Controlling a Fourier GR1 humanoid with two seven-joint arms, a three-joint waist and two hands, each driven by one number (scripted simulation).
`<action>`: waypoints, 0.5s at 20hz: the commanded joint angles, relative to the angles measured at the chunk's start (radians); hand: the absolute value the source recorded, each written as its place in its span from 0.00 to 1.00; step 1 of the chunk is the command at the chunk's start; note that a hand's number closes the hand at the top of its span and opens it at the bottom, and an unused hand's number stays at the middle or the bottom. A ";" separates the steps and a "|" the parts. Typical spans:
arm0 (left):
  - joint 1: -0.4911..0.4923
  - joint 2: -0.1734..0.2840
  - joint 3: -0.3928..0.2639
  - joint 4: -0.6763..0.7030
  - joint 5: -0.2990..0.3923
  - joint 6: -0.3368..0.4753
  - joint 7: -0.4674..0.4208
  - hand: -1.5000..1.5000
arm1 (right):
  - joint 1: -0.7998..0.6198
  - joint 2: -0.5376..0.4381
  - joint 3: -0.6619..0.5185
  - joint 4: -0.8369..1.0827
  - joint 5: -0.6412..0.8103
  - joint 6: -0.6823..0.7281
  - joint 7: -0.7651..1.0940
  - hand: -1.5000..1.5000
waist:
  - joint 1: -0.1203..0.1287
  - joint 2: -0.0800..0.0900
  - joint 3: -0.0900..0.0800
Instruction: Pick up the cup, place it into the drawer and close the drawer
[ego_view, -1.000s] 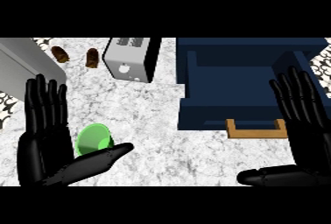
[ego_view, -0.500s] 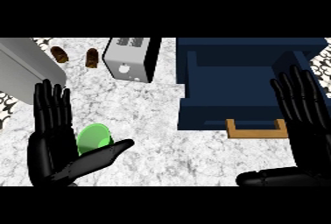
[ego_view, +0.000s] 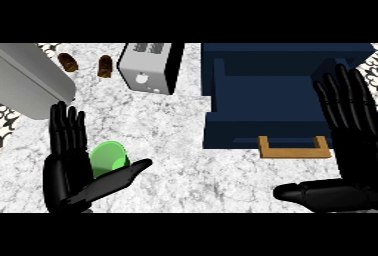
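Observation:
A green cup (ego_view: 109, 157) lies on the marble counter at the lower left. My left hand (ego_view: 68, 167) stands open just left of it, fingers straight up and thumb stretched out under the cup's near side. Whether the thumb touches the cup I cannot tell. The dark blue drawer (ego_view: 269, 95) is pulled open at the upper right, with a wooden handle (ego_view: 293, 149) on its front. My right hand (ego_view: 347, 150) is open at the right edge, fingers up over the drawer's right side, thumb pointing left.
A silver toaster (ego_view: 150, 67) stands at the back centre. Two brown bottle-like things (ego_view: 68, 62) sit behind it to the left. A grey slab (ego_view: 29, 80) fills the upper left corner.
My left hand has slid right and slightly down toward the cup, its thumb now reaching under the cup. The right hand has moved slightly up and to the right, and the drawer has stayed put.

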 joint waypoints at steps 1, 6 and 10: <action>0.082 -0.001 -0.039 0.027 0.025 0.023 -0.056 0.00 | 0.084 -0.003 0.000 0.000 -0.015 0.048 -0.069 0.00 | 0.000 0.000 0.000; 0.132 0.001 0.041 0.048 0.054 -0.027 -0.118 0.00 | 0.075 -0.009 -0.017 0.014 -0.033 0.062 -0.074 0.00 | 0.001 0.000 0.000; 0.196 -0.001 0.070 0.171 0.163 -0.071 -0.291 0.00 | 0.045 0.004 -0.015 0.005 -0.006 0.020 -0.042 0.00 | 0.002 0.000 0.000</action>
